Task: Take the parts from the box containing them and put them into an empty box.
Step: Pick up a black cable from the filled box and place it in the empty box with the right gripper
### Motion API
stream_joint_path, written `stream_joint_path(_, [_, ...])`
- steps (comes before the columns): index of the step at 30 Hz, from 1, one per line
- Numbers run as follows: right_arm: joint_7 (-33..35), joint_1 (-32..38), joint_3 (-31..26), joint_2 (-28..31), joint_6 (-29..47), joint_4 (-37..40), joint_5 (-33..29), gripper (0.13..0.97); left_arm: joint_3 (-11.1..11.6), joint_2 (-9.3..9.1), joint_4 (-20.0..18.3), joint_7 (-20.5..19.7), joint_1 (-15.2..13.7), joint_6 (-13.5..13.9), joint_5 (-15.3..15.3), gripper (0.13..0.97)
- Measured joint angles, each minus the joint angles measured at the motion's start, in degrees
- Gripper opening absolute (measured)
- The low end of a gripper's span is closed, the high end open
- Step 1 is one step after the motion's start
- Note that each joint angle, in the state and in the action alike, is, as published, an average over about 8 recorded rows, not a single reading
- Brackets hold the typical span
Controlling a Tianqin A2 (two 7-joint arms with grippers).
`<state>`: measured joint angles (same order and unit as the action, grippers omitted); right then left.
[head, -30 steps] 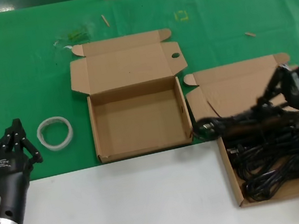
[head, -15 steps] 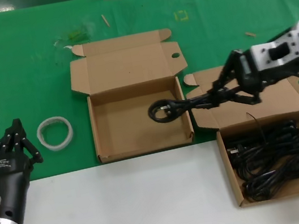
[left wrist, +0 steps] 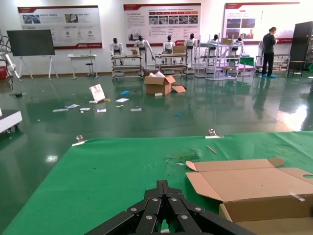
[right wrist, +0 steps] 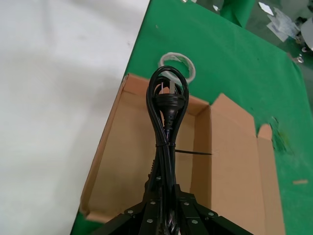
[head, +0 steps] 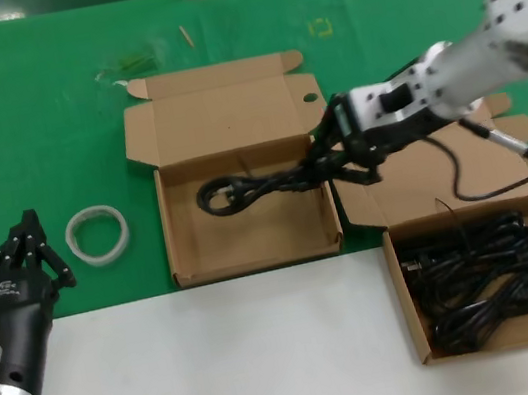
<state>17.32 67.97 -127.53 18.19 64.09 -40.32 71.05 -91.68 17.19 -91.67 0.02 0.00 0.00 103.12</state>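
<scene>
Green table: your right gripper (head: 331,164), fingers clamped on one cable bundle (head: 252,187), holds it over the empty box (head: 254,257), none inside yet, several left in the full box (head: 408,310); left gripper (head: 30,252) parked, fingers together.

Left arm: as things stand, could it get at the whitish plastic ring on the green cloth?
Probably yes. The left tool sits parked just beside the ring, with only bare green cloth between them. The right tool is far off, holding a cable bundle over the empty box.
</scene>
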Motion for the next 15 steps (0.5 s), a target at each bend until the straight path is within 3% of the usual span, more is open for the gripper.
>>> stream_joint_path(15, [10.8,3.1,-0.8,-10.6,-7.6,19.2,0.0,0.17,0.0,0.0,0.0,0.0,0.0,0.0,0.0,0.14])
